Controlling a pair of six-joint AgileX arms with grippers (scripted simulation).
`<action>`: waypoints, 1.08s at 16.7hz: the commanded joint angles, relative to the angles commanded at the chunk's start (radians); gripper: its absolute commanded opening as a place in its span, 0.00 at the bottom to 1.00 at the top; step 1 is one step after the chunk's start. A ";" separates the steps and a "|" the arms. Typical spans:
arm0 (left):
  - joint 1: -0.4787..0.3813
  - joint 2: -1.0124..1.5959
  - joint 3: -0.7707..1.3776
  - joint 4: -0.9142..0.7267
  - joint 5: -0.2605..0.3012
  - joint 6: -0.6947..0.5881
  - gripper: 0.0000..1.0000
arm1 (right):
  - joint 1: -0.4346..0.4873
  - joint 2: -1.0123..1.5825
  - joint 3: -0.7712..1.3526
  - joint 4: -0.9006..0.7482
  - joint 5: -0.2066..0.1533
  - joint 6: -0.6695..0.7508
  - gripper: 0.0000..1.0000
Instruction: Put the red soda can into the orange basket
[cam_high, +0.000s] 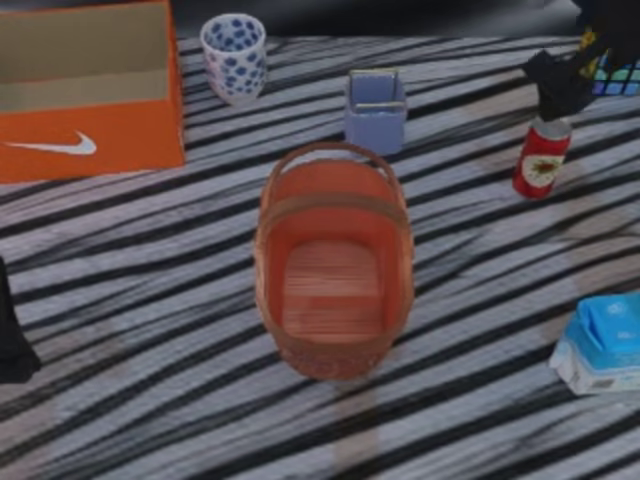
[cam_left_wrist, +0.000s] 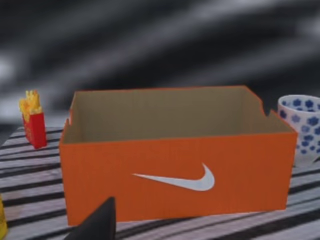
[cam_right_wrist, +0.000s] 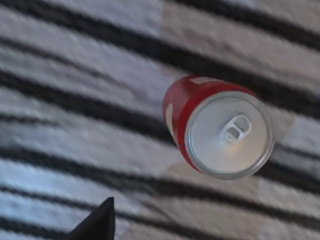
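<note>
**Right-side pickup: can upright under right gripper, not yet grasped**

Across the striped table (cam_high: 150, 300), largest first: shoe box (cam_high: 85, 95) is sitting top-left, rectangular orange card with a white swoosh. Orange basket (cam_high: 333, 262) is sitting centre, oval, woven, arched handle, slatted bottom, nothing showing inside.

Key relation: red soda can (cam_high: 541, 158) is standing upright near the right edge, well apart from the basket, long axis vertical, silver lid and pull tab facing up in the right wrist view (cam_right_wrist: 220, 131). Right gripper (cam_high: 560, 80) is hovering just above and behind it, so the can is lying straight below the fingers. Judging by that, a top-down approach is looking likely, and the right arm is far nearer. Can't tell how far its fingers are spread; nothing is visibly held.

Left arm (cam_high: 12, 335) is parking at the left edge, its camera facing the shoe box.

Smaller items: blue-lidded white pack (cam_high: 603, 345), blue square cup (cam_high: 375, 110), blue-spotted white cup (cam_high: 234, 57), smooth-looking surfaces.
</note>
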 joint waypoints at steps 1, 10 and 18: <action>0.000 0.000 0.000 0.000 0.000 0.000 1.00 | 0.002 0.063 0.062 -0.035 0.001 -0.013 1.00; 0.000 0.000 0.000 0.000 0.000 0.000 1.00 | 0.010 0.258 0.253 -0.144 0.002 -0.054 1.00; 0.000 0.000 0.000 0.000 0.000 0.000 1.00 | 0.014 0.258 0.114 -0.003 0.003 -0.051 1.00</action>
